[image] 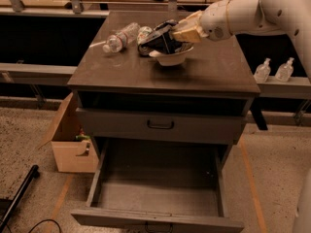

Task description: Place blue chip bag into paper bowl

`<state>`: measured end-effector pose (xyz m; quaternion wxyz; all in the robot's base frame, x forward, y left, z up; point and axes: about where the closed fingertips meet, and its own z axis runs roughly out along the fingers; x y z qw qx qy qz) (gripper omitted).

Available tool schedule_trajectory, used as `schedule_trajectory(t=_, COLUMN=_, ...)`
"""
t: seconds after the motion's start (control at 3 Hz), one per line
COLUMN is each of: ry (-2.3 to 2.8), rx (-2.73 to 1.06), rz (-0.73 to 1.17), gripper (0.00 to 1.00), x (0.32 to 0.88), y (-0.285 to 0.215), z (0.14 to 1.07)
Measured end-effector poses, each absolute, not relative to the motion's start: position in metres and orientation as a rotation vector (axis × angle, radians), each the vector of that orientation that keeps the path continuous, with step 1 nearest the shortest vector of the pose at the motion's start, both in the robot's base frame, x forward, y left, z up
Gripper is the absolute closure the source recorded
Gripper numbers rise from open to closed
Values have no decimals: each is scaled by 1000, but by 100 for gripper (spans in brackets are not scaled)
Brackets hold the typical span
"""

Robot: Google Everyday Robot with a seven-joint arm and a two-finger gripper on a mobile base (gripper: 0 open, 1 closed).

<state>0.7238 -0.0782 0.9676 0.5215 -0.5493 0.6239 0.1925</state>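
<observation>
The blue chip bag [158,41] is dark and crumpled, at my gripper [176,35] right above the paper bowl [171,58]. The bag hangs at the bowl's left half and covers part of its rim. The bowl is off-white and sits on the dark tabletop [214,72] near the back middle. My white arm [243,16] reaches in from the upper right. The gripper is opening to let go of the bag.
A clear plastic bottle [119,38] lies at the back left of the tabletop, with a crushed can [144,33] just behind the bag. The bottom drawer [155,188] stands pulled open. A cardboard box [73,140] sits on the floor at left. Two bottles [274,72] stand at right.
</observation>
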Motion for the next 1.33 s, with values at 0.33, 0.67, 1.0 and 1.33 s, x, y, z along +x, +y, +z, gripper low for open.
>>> schedule_trajectory(t=0.33, ry=1489, rx=-1316, rz=435, gripper=59, x=725, y=-77, z=955)
schedule_trajectory(t=0.67, ry=1483, rx=-1318, rz=418, gripper=36, x=724, y=-76, z=948)
schedule_trajectory(t=1.0, ry=1489, rx=-1325, rz=387, gripper=13, x=721, y=-79, z=945)
schedule_trajectory(t=1.33, ry=1524, rx=-1320, rz=363, gripper=0, x=719, y=-88, z=944)
